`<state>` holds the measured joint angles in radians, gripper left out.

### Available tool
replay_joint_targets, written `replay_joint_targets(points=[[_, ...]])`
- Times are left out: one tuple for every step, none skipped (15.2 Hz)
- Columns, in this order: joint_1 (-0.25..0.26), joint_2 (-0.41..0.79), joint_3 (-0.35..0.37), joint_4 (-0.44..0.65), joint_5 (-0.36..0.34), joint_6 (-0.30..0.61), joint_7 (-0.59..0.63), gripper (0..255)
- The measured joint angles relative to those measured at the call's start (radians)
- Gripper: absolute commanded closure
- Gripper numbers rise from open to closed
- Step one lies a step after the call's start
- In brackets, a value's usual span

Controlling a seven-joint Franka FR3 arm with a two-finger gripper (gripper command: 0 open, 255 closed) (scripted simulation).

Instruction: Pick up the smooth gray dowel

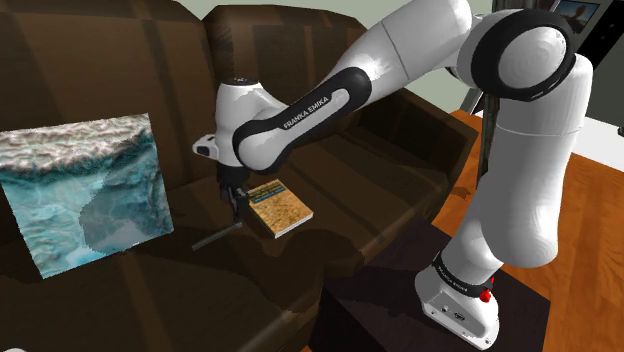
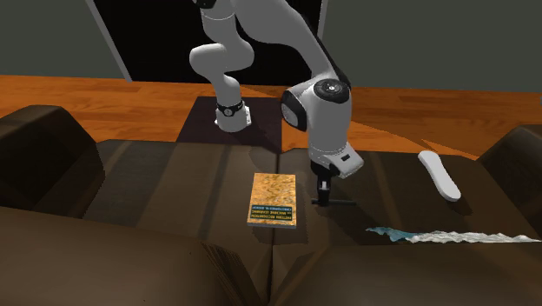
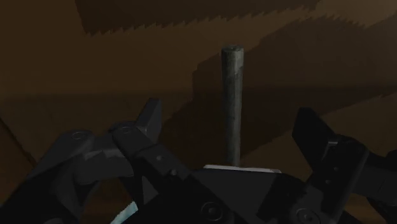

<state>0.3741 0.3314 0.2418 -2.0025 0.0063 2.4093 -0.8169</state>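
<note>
Fingers: two black fingers (image 3: 149,119) are seen standing wide apart in the wrist view, one on either side of the dowel.
Jaws: they are held open; nothing is clasped, and a gap is left between each finger and the dowel.
Gripper (image 3: 232,124): it is pointed straight down at the sofa seat, as is seen in the shoulder view (image 1: 234,200) and in the second exterior view (image 2: 323,196), and it is set low over one end of the dowel. Whether the fingertips touch the cushion cannot be told.
Dowel (image 3: 231,95): a smooth gray rod is laid flat on the brown seat cushion (image 1: 215,237); its near end is hidden under the hand, and the rest is stretched away from the gripper towards the second exterior view's right (image 2: 344,205).
Arm (image 1: 420,60): it is raised from the stand, folded at a high elbow, and its forearm is sloped down to the shoulder view's left; the wrist is bent so that the hand is turned downward.
Book (image 1: 279,208): an orange-covered book is laid flat on the seat just beside the gripper, apart from the dowel.
Panel (image 1: 90,190): a blue and white textured panel is propped on the seat, well apart from the book.
Sofa (image 1: 390,165): dark brown.
Stand (image 1: 370,300): a dark box is set on a wooden floor (image 1: 590,220).
</note>
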Motion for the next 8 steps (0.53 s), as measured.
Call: replay_joint_targets(points=[[0.01,0.024,0.007,0.015,-0.008,0.008,-0.013,0],[0.016,0.051,0.014,0.036,-0.017,0.013,-0.031,0],[0.024,0.072,0.019,0.05,-0.024,0.019,-0.042,0],[0.031,0.088,0.021,0.057,-0.03,0.028,-0.044,0],[0.034,0.1,0.022,0.059,-0.034,0.037,-0.047,0],[0.037,0.112,0.021,0.06,-0.038,0.048,-0.046,0],[0.039,0.121,0.02,0.059,-0.04,0.057,-0.047,0],[0.039,0.13,0.018,0.06,-0.043,0.066,-0.047,0]])
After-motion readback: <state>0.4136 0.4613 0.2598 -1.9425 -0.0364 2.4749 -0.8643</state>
